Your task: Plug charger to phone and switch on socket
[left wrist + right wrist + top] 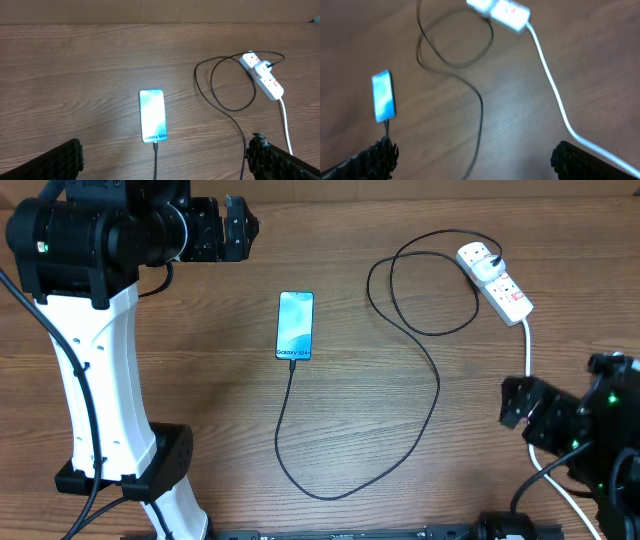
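Wood-grain table [200, 380] | slim rectangular phone [295, 325] | thin black charger [437, 390] | white oblong socket [495, 280]

Seen from overhead, the phone [295, 326] lies flat near the middle of the table [200, 400], with the socket [495, 281] well apart at its two o'clock. The charger [438, 380] meets the phone's six o'clock edge, curves round by four o'clock, loops at the socket's nine o'clock and plugs into its middle outlet. The socket's lead [527, 345] runs toward six o'clock

White-shelled left arm [95, 370] has black joints and cables.
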Controlling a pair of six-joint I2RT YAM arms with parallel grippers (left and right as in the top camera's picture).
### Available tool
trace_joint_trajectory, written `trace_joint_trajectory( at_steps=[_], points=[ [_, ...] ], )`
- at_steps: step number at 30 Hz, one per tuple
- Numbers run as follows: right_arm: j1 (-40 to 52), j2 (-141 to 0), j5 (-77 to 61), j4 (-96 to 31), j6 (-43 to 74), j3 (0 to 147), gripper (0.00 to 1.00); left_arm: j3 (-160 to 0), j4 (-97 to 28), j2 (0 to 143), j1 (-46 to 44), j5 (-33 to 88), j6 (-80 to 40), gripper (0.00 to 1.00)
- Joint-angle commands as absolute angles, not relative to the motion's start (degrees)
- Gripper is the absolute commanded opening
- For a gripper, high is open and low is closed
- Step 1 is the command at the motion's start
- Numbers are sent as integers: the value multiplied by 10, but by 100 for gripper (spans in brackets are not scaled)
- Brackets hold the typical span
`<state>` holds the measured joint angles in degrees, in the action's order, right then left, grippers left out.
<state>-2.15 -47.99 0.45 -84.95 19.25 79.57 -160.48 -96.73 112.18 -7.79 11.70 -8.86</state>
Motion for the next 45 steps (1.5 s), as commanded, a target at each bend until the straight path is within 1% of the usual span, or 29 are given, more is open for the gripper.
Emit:
trace_joint_trajectory(
  at_steps=[1,26,32,37,40,45],
  points=[
    [-19,-483,-3,-865,193,788,100,-1603,-968,1125,-79,114,-88,100],
    [-19,-478,-1,-858,190,774,100,-1603,-968,1125,-79,114,-88,100],
    [-4,-422,-27,-751,156,685,100,-1603,-968,1125,-79,114,-88,100],
    [32,-326,-31,-604,131,549,100,-1603,-968,1125,-79,114,-88,100],
    [35,-264,-32,-531,123,473,100,-1603,-968,1125,-79,114,-88,100],
    [35,-172,-32,-448,105,369,100,-1603,-968,1125,-79,114,-88,100]
  ],
)
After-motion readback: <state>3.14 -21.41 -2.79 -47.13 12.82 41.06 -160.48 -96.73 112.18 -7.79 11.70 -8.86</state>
